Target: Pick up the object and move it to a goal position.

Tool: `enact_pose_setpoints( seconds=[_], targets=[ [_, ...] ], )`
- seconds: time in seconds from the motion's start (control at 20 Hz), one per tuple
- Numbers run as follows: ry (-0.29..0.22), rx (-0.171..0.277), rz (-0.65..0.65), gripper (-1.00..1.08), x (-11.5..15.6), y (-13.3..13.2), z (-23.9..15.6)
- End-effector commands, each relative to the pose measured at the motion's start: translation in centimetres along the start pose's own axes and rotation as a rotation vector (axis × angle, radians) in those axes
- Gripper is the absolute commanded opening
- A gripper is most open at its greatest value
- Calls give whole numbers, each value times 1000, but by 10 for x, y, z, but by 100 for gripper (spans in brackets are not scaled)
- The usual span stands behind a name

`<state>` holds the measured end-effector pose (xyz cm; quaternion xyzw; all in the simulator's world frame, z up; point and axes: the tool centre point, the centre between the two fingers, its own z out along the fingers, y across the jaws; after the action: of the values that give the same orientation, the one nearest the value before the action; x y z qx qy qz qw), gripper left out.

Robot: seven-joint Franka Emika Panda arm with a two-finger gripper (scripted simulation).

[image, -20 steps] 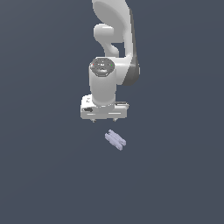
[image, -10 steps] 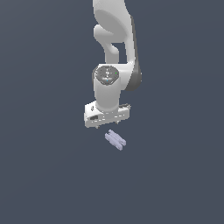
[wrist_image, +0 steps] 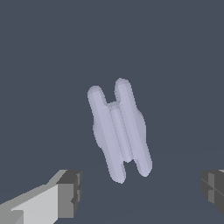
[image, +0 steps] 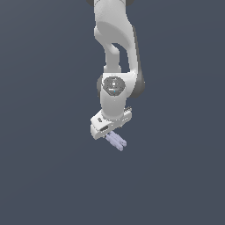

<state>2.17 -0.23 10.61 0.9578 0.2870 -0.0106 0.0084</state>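
The object [wrist_image: 119, 130], a pale lavender-grey block with two long ridges forking at each end, lies flat on the dark grey tabletop [image: 48, 176]. In the wrist view it sits between the two fingertips [wrist_image: 70, 192], touching neither. The hand [image: 110, 127] is released, its jaws spread wide, and in the exterior view it hangs right over the object, covering one end of it

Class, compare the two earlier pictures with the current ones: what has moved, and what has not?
The tool has come down and swung round over the object, now partly covering it in the exterior view. Its fingers stand open on either side of the object, nothing gripped. The object lies where it lay, untouched.
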Motion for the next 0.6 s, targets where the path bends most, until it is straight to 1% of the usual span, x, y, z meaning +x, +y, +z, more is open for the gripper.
enact_pose_setpoints(
  seconds=[0.0,0.25,0.55],
  targets=[
    [6,1,-72,100,6,-2,6],
    [16,4,-180,100,15,-6,15],
    [24,6,-256,100,21,-9,22]
  ],
)
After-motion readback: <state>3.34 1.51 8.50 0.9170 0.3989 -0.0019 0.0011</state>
